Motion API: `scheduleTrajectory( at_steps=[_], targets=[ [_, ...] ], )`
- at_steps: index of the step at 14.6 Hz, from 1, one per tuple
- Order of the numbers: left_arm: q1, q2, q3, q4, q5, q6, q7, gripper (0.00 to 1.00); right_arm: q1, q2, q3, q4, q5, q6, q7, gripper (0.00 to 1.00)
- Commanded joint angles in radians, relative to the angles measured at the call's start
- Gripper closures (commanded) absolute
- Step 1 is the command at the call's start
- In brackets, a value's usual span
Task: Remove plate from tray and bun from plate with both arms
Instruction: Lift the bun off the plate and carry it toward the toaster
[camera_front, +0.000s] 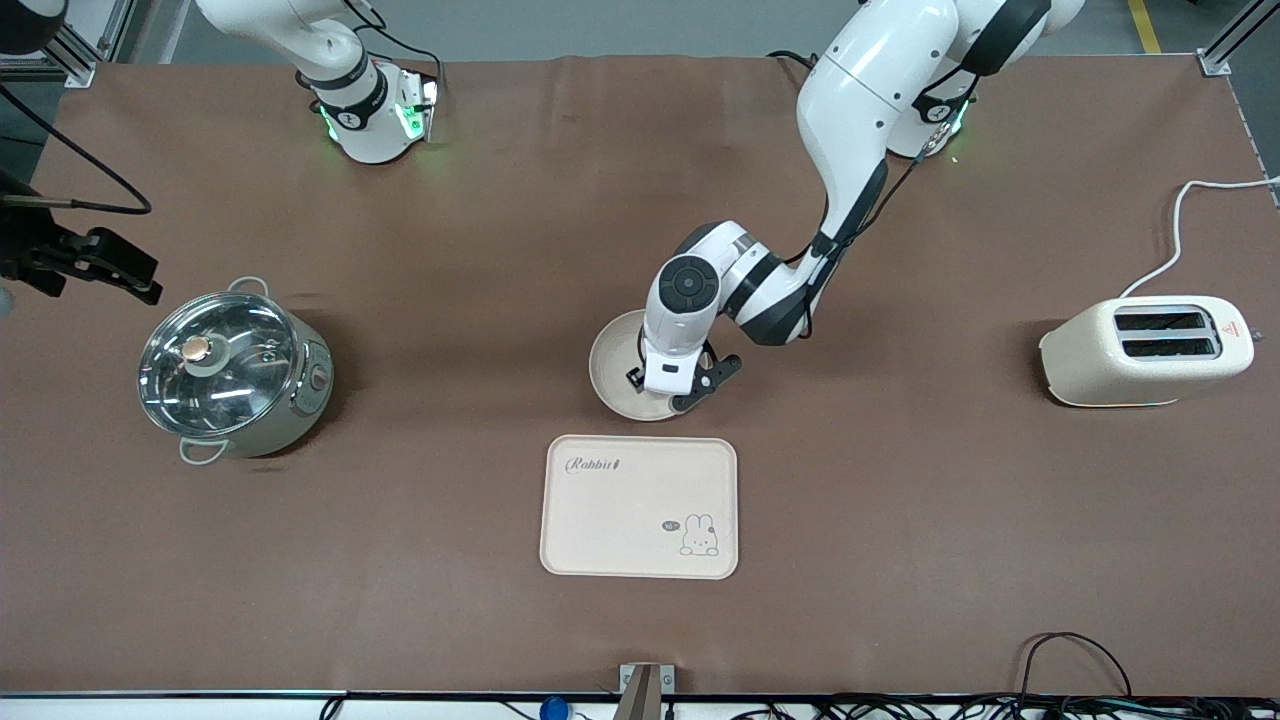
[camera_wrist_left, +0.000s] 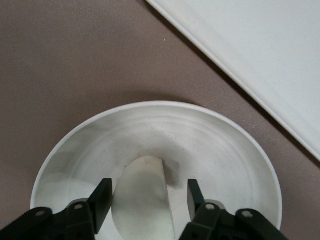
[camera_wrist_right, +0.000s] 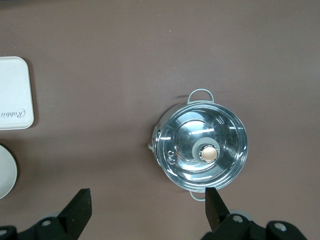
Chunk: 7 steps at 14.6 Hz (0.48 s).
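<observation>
The round plate (camera_front: 610, 365) sits on the brown table, just farther from the front camera than the tray (camera_front: 640, 505), which has nothing on it. My left gripper (camera_front: 668, 388) is down in the plate (camera_wrist_left: 200, 135), open, with one finger on each side of the pale bun (camera_wrist_left: 142, 197). One finger is close against the bun and the other stands a little apart. The front view hides the bun under the gripper. An edge of the tray (camera_wrist_left: 260, 55) shows in the left wrist view. My right gripper (camera_front: 125, 272) waits open, up over the table near the pot.
A steel pot with a glass lid (camera_front: 235, 375) stands toward the right arm's end; it also shows in the right wrist view (camera_wrist_right: 202, 152). A cream toaster (camera_front: 1150, 350) with a white cord stands toward the left arm's end.
</observation>
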Motion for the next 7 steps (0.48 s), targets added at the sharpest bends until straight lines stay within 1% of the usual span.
scheduleTrajectory(
  at_steps=[1, 2, 3, 4, 6, 7],
  targets=[
    [0.0, 0.014, 0.001, 0.019, 0.021, 0.002, -0.012, 0.63, -0.19, -0.047, 0.172, -0.029, -0.005, -0.013, 0.004, 0.0],
    [0.002, 0.011, 0.001, 0.019, 0.021, 0.002, -0.013, 0.73, -0.219, -0.051, 0.186, -0.04, 0.001, -0.013, -0.001, 0.0],
    [0.002, 0.008, 0.001, 0.02, 0.021, 0.002, -0.013, 0.79, -0.236, -0.058, 0.189, -0.049, 0.012, -0.013, -0.004, 0.0],
    [0.002, 0.008, 0.001, 0.029, 0.021, 0.002, -0.013, 0.84, -0.25, -0.061, 0.189, -0.052, 0.044, -0.013, -0.008, 0.0],
    [0.005, 0.002, 0.001, 0.065, 0.021, -0.009, -0.015, 0.84, -0.252, -0.061, 0.197, -0.05, 0.044, -0.005, -0.008, 0.0],
    [0.006, -0.018, 0.001, 0.085, 0.019, -0.023, -0.016, 0.84, -0.252, -0.061, 0.198, -0.05, 0.044, -0.004, -0.008, 0.0]
  ],
)
